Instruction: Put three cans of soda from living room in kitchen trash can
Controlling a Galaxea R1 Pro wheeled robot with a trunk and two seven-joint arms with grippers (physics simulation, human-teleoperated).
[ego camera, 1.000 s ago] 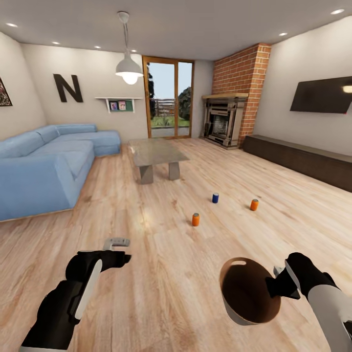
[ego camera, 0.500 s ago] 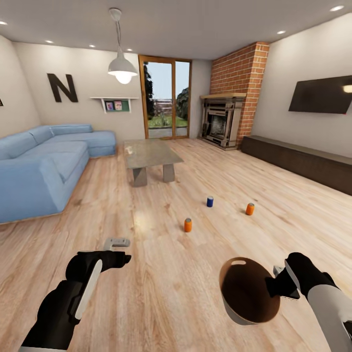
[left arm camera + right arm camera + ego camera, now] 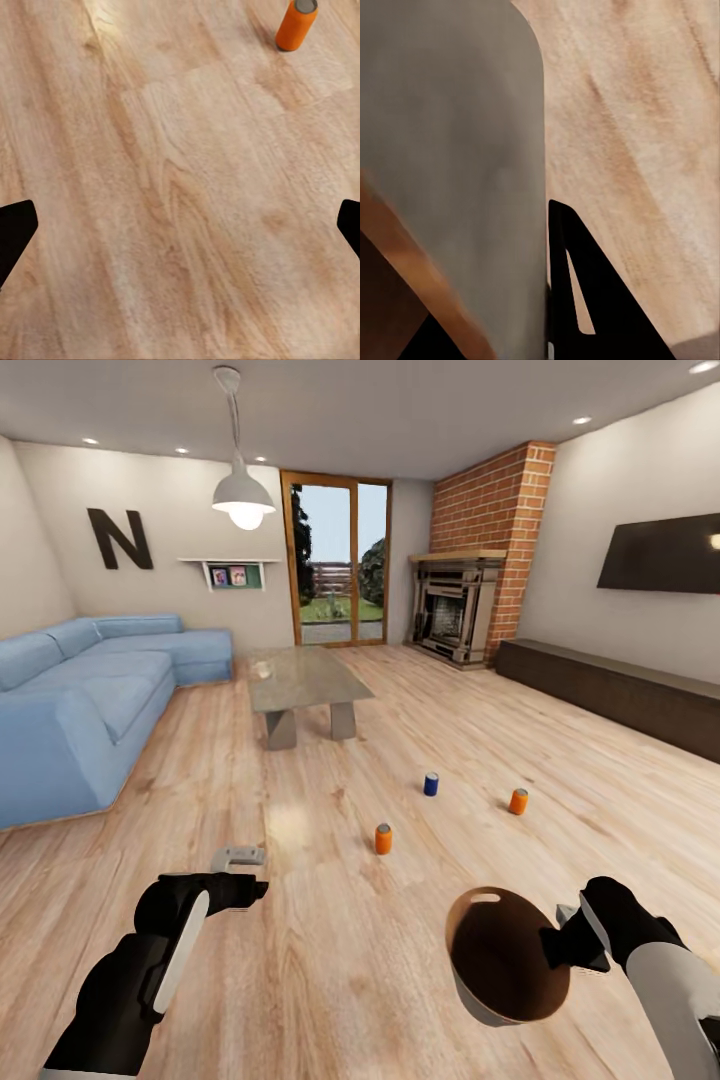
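Three soda cans stand upright on the wooden floor ahead: an orange one (image 3: 383,839) nearest, a blue one (image 3: 431,784) behind it, and another orange one (image 3: 518,801) to the right. My right gripper (image 3: 562,944) is shut on the rim of the trash can (image 3: 500,960), held low at the right with its brown inside facing me. The right wrist view shows the bin's grey wall (image 3: 450,150) against one black finger (image 3: 592,300). My left gripper (image 3: 240,856) hangs open over bare floor. In the left wrist view the nearest orange can (image 3: 296,24) lies well beyond the fingertips (image 3: 15,232).
This is the living room. A blue sofa (image 3: 80,710) fills the left side, and a glass-topped coffee table (image 3: 300,680) stands beyond the cans. A brick fireplace (image 3: 455,605), a long dark cabinet (image 3: 620,695) and a black TV (image 3: 665,555) line the right wall.
The whole view has shifted: the camera has moved forward, so the cans sit lower and closer in the picture. Both arms keep their pose, with the bin still held.
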